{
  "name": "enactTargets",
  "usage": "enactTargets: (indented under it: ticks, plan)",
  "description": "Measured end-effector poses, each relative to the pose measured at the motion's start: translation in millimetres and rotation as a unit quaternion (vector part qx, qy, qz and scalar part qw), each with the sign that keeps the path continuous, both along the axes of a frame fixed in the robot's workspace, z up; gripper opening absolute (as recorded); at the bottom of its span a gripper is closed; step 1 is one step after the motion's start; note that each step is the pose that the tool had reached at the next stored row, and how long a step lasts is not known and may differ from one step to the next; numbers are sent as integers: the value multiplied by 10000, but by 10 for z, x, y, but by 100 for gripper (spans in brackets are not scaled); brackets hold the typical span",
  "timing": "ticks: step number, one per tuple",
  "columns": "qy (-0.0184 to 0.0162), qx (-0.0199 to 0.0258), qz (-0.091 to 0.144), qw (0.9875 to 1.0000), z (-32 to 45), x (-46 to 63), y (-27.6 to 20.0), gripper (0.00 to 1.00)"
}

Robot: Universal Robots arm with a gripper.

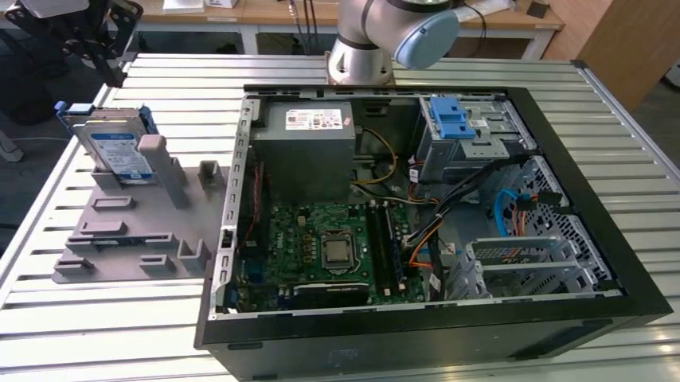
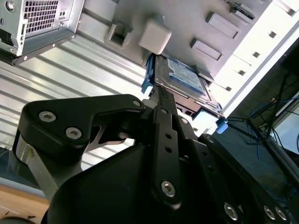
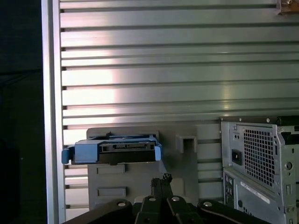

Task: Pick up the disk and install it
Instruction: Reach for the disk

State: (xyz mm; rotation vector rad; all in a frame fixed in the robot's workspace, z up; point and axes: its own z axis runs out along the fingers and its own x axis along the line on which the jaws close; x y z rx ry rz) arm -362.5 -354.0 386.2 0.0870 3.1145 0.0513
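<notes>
- Your bench (image 1: 627,159) is ribbed aluminium slats. It carries an open computer case (image 1: 425,338) and, on the exterior view's left, a grey holder (image 1: 127,247).
- The disk (image 1: 115,147) stands on edge in that holder, with its blue frame around it.
- The jaws hang near the disk without touching it, pinched narrow and holding nothing.
- Expect it to be dense, stiff and sensitive to knocks, with slick metal faces.
- Pinch it across the flat faces near the upper edge, clear of the connector seen in the first wrist view.
</notes>
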Motion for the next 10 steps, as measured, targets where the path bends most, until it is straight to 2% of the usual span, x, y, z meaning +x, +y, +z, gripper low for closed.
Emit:
enactTargets:
  ticks: [10]
  plan:
    - [0, 0, 0, 10000, -24, -207, 27, 11]
